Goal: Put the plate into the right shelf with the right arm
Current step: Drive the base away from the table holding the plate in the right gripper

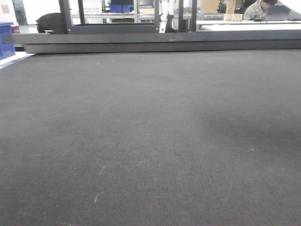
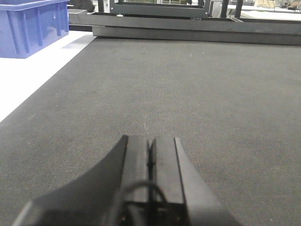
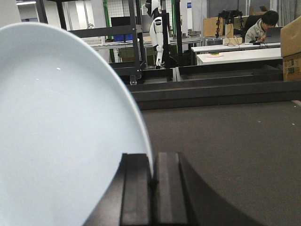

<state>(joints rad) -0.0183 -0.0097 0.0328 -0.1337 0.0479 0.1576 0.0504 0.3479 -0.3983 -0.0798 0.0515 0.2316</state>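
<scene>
A pale blue-white plate (image 3: 61,132) fills the left half of the right wrist view, standing on edge. My right gripper (image 3: 153,162) is shut on the plate's rim, one finger on each side of it, above the dark mat (image 3: 235,155). My left gripper (image 2: 150,146) is shut and empty, low over the same dark mat (image 2: 188,84). Neither gripper nor the plate shows in the front view. No shelf that I can name as the right shelf shows.
A dark metal frame (image 1: 155,42) runs along the mat's far edge, also in the right wrist view (image 3: 211,89). A blue crate (image 2: 33,26) stands on the white surface at far left. A cardboard box (image 3: 291,49) sits at far right. A person works at a desk (image 3: 261,26) behind.
</scene>
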